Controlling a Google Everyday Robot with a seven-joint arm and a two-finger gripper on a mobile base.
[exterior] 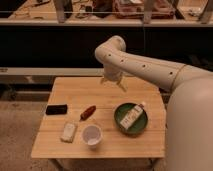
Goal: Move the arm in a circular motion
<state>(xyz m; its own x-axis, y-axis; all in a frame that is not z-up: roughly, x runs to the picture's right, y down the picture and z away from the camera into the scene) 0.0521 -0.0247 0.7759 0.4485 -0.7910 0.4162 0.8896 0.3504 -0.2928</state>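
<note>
The wooden table [75, 92] carries a black block [56, 109], a white cup [92, 135] and, further right, a green bowl [120, 120], with its back strip bare. The arm [150, 70] reaches in from the right and bends downward. Its gripper [113, 81] hangs over that back edge.

Your arm [145, 67]: cream-white, thick rounded segments with dark holes, comes in from the right, bends down; jaws hang over counter [75, 95] far-middle edge.

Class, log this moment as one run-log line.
task: circle arm | arm: above table | end effector: hanging over table's far edge
</note>
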